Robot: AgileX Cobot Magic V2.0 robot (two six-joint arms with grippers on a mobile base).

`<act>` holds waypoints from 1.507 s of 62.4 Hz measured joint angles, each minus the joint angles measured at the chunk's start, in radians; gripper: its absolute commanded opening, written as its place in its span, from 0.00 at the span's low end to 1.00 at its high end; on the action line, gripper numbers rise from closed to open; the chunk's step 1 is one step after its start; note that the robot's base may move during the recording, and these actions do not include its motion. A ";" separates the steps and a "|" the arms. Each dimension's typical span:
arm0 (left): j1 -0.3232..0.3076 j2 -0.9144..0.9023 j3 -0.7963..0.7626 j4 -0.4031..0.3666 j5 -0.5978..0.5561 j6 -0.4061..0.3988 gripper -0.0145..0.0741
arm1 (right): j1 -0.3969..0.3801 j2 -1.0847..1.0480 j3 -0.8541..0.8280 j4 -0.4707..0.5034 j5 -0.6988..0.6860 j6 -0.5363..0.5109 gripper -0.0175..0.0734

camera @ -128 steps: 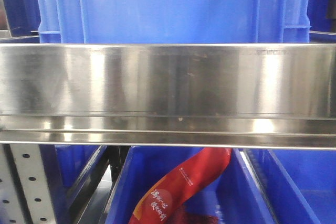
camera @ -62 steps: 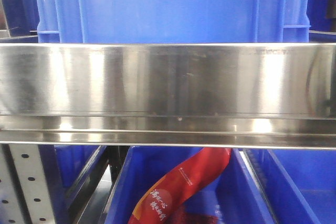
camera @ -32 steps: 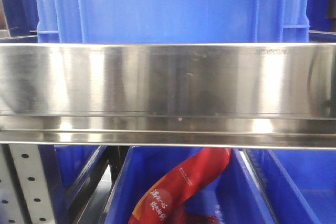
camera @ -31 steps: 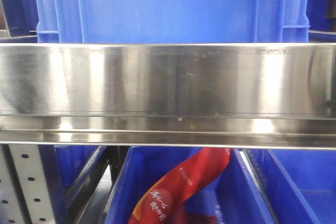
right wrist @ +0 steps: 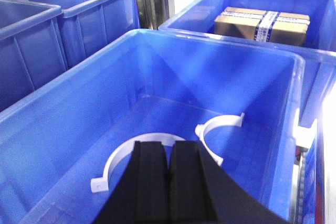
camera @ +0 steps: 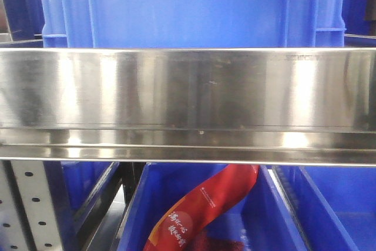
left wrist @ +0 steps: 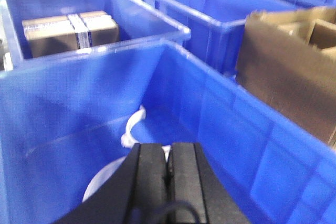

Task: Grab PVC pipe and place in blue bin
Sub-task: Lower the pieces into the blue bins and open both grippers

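Observation:
A blue bin [right wrist: 79,114] holds two white curved PVC half-ring pieces, one large [right wrist: 122,160] and one smaller [right wrist: 223,124]. My right gripper [right wrist: 169,144] is shut and empty, held above the large piece. In the left wrist view the same kind of blue bin [left wrist: 236,129] shows a white curved piece [left wrist: 133,127] and a second white arc [left wrist: 100,182] on its floor. My left gripper [left wrist: 169,145] is shut and empty above them. Neither gripper shows in the front view.
A taped cardboard box [left wrist: 71,29] lies in the neighbouring bin; it also shows in the right wrist view [right wrist: 261,24]. Brown cardboard [left wrist: 289,72] stands at the right. In front, a steel shelf beam [camera: 188,104] spans the view, with a red bag [camera: 200,210] in a bin below.

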 measured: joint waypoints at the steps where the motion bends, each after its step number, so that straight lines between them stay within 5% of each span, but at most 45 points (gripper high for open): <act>1: 0.000 -0.001 0.000 0.000 0.002 0.000 0.04 | 0.000 -0.002 0.000 0.000 0.000 0.000 0.01; 27: 0.000 -0.134 0.074 0.000 0.093 0.000 0.04 | 0.002 -0.152 0.075 0.038 0.002 0.000 0.01; 51: 0.000 -0.522 0.755 0.000 -0.377 0.000 0.04 | 0.002 -0.512 0.729 -0.015 -0.603 0.000 0.01; 60: 0.000 -0.650 0.934 0.000 -0.543 0.000 0.04 | 0.002 -0.558 0.824 -0.017 -0.683 0.000 0.01; 70: 0.000 -0.748 1.002 -0.002 -0.645 0.000 0.04 | 0.002 -0.559 0.835 -0.017 -0.695 0.000 0.01; 94: 0.000 -0.822 1.002 -0.004 -0.661 0.000 0.04 | 0.002 -0.559 0.835 -0.019 -0.713 0.000 0.01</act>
